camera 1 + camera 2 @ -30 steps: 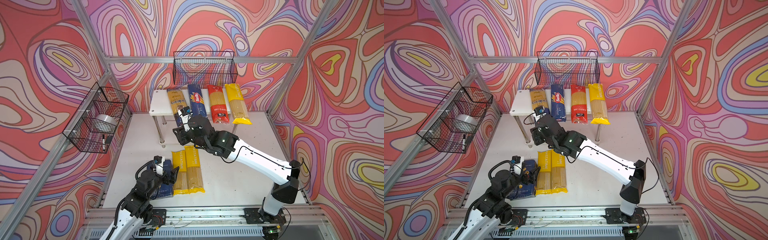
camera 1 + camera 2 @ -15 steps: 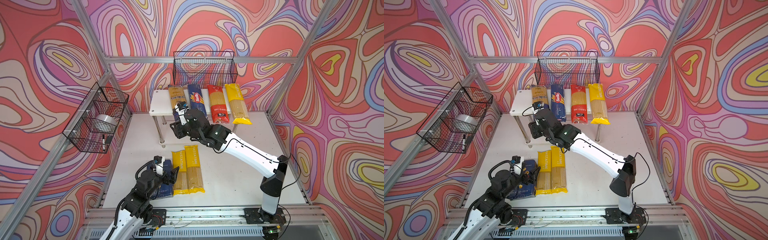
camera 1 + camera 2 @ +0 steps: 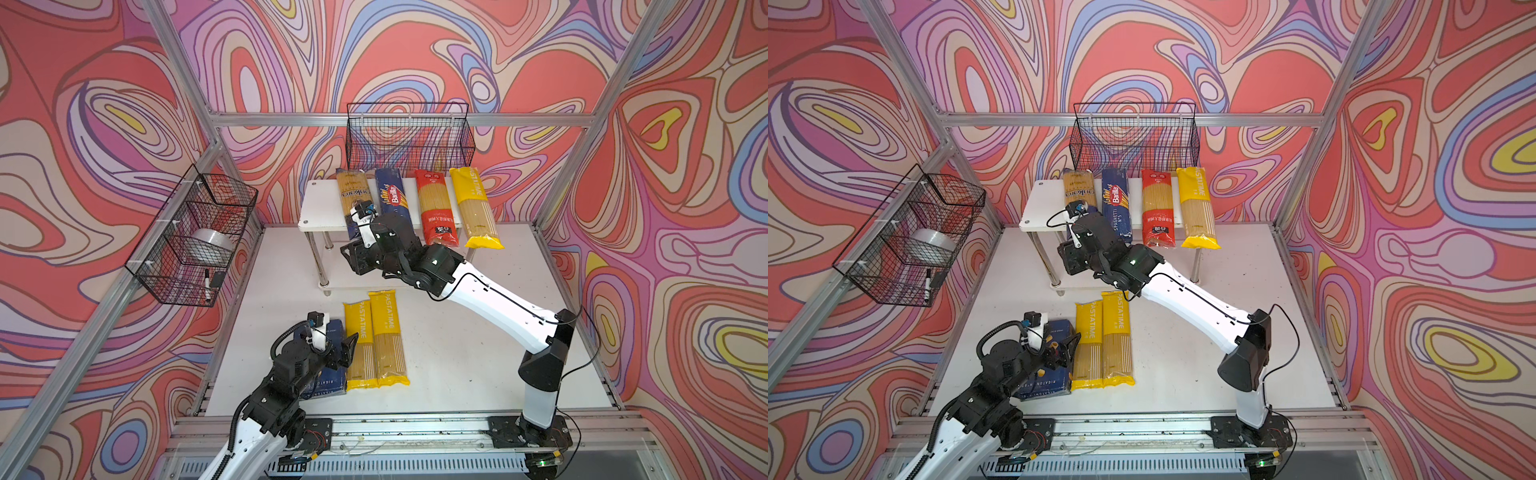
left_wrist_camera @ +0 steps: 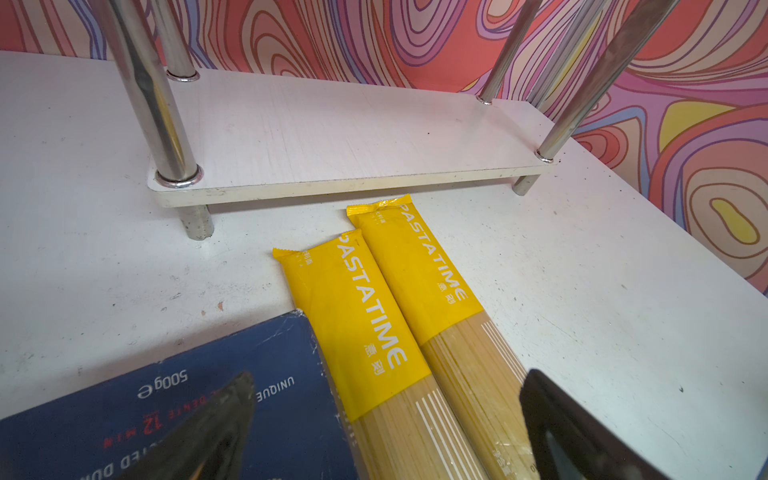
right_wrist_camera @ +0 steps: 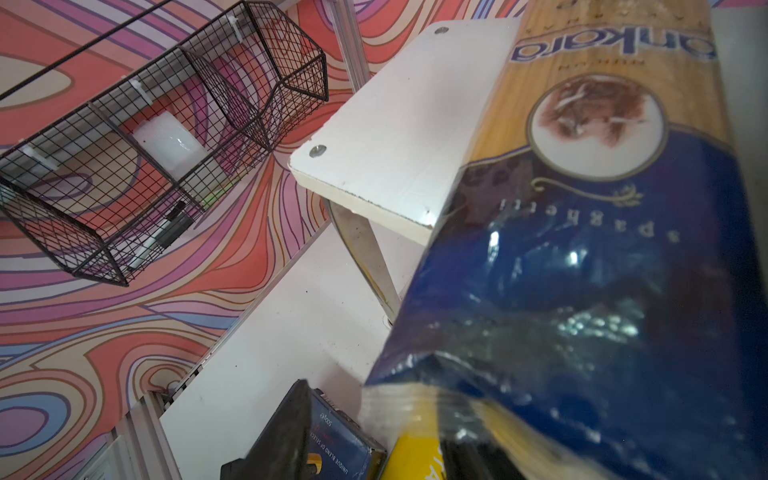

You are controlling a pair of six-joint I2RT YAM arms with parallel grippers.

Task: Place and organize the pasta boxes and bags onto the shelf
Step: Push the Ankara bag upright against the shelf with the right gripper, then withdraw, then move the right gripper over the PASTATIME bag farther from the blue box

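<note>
While the right tool works the near end of the blue bag at the front edge of the shelf, the left tool hangs open over the counter.
That bag end sits between the right tool's jaws, but whether they pinch it or only bracket it I cannot tell. The bag lies lengthwise on the top board with its near end overhanging. It is leftmost in a row with the long box, red bag and yellow bag, all parallel, probably so each takes one narrow lane. The left tool, jaws wide and empty, hovers over the edge of the wide box and the yellow pair, which lie side by side on the counter just before the shelf. It looks poised to take one next. Those three are not yet shelved, and the lower board is bare.
</note>
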